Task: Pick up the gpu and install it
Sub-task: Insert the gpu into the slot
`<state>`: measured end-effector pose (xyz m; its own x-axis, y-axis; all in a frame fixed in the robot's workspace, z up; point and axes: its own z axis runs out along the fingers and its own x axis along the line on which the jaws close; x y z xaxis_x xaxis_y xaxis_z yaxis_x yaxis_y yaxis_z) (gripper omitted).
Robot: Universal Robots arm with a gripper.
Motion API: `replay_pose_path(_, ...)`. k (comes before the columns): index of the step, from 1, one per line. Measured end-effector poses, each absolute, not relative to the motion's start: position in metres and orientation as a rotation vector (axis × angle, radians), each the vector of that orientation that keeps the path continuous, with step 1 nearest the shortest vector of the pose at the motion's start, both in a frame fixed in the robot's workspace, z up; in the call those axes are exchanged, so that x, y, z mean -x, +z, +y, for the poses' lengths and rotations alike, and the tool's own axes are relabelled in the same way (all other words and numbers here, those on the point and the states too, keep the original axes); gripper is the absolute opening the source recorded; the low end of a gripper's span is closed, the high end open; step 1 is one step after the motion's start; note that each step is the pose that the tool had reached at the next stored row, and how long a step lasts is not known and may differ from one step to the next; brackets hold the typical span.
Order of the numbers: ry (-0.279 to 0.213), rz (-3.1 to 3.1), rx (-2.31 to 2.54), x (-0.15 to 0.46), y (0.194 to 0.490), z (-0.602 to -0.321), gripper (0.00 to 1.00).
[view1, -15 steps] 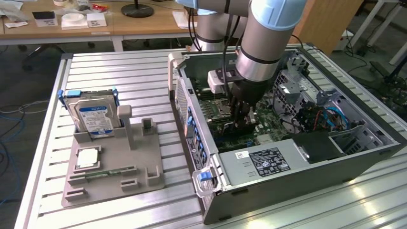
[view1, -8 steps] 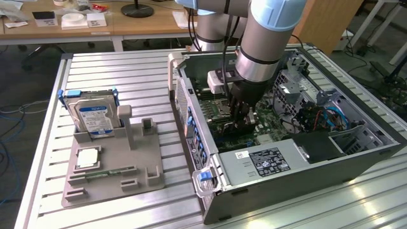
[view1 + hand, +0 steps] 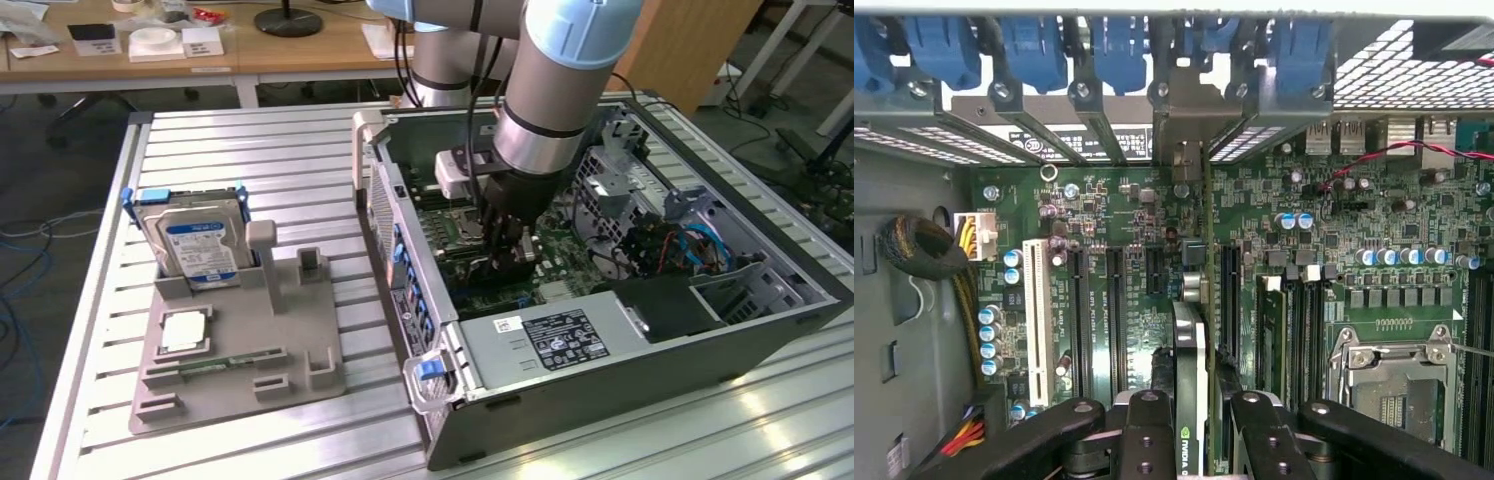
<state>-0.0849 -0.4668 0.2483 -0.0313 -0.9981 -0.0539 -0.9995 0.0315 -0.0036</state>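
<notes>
On the exterior view's left, a hard drive (image 3: 196, 245) stands upright in a grey holder (image 3: 240, 350) on the slatted surface (image 3: 240, 150). Moving right, the open computer case (image 3: 601, 300) lies on its side. The arm (image 3: 561, 90) reaches straight down into it. In the wrist view the tool (image 3: 1194, 425) grips the gpu (image 3: 1190, 380), a thin card seen edge-on, upright over the green motherboard (image 3: 1124, 290), its metal bracket (image 3: 1187, 130) at the rear slot openings.

A grey-and-blue robot arm (image 3: 561, 90) was seen reaching into an open black computer case (image 3: 641, 340) at centre right, its black gripper (image 3: 507, 255) lowered over the green motherboard (image 3: 467, 225). A silver hard drive (image 3: 196, 245) stood upright in a grey fixture tray (image 3: 240, 370) at lower left.
</notes>
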Motion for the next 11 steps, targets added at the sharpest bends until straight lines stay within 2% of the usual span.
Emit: replay_pose_path(11,0.054,2.226,2.158,0.0849,0.2484,-0.4668,0.26)
